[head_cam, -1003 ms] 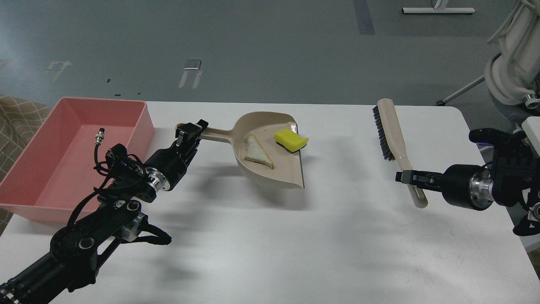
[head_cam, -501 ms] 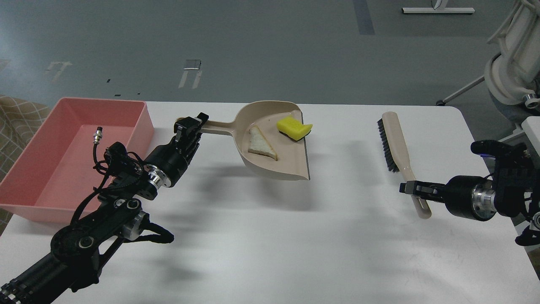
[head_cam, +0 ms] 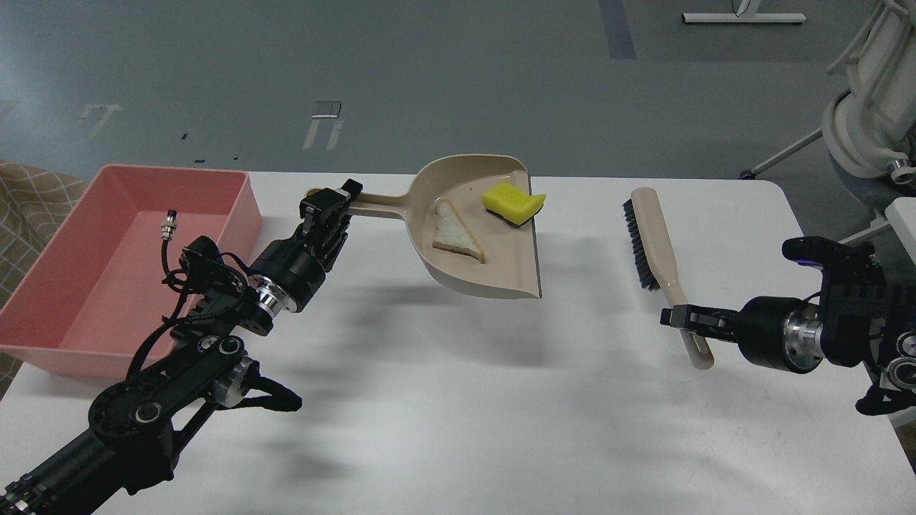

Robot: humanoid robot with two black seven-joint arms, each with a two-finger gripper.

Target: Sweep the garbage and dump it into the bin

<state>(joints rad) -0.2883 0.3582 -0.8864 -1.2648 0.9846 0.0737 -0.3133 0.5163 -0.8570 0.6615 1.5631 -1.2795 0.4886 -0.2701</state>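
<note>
Left of centre, the left gripper clamps the beige plastic dustpan, apparently lifted, carrying the yellow sponge and pale triangular bread slice. Far left sits the pink rectangular plastic bin. At right, the right gripper pinches the beige brush.

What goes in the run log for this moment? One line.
left gripper: shut on dustpan, lifted | sponge, bread slice: in dustpan | right gripper: shut on brush | bin: no garbage

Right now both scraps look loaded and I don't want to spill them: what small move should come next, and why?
Probably carry the dustpan leftward, kept level, toward the pink bin. The left gripper holds its handle; the sponge sits right at the open lip, the bread slice deeper in, and the bin is off to the left.
</note>
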